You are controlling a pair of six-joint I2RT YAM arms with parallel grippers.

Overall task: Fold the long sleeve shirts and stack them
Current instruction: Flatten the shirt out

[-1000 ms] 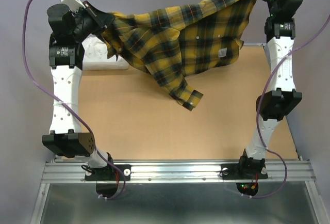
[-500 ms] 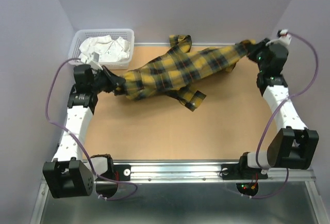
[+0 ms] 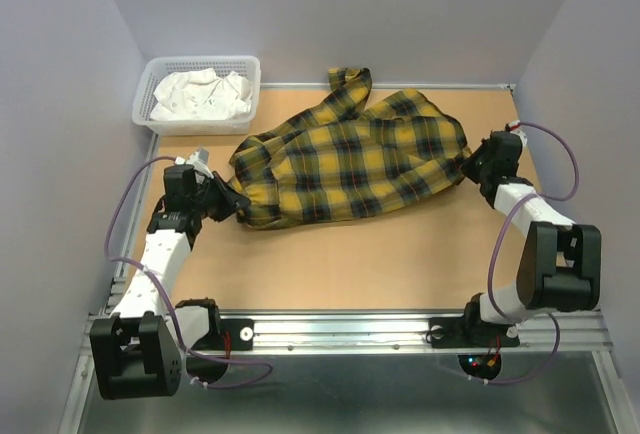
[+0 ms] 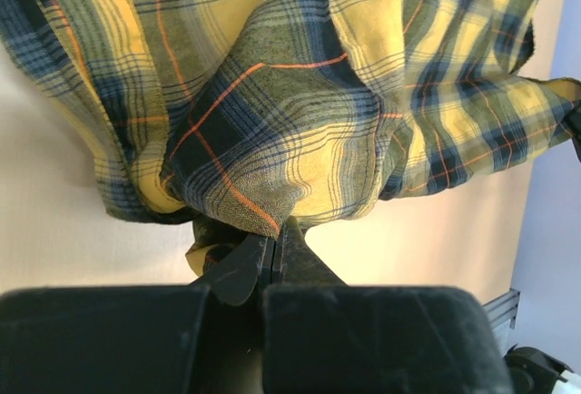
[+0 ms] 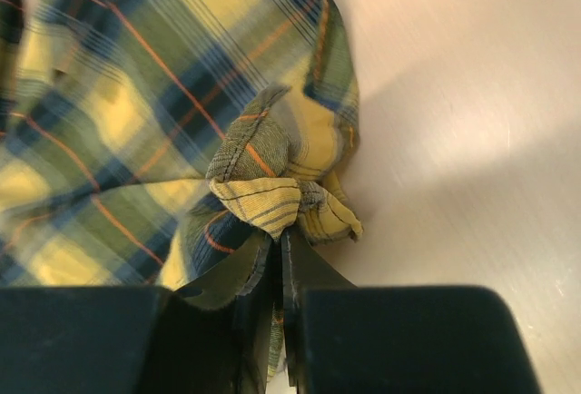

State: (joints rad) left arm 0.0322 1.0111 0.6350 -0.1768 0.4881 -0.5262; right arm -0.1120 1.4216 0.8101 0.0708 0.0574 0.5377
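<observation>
Both arms have come down from their raised spread, and the shirt (image 3: 350,159) that hung between them now lies spread across the far half of the table (image 3: 380,254), near the basket (image 3: 205,60). The left gripper (image 3: 232,204) sits at the shirt's left edge, jaws pinched tight on a fold of cloth. The right gripper (image 3: 470,166) is at the right edge, jaws narrow, with a bunched corner caught between its tips.
</observation>
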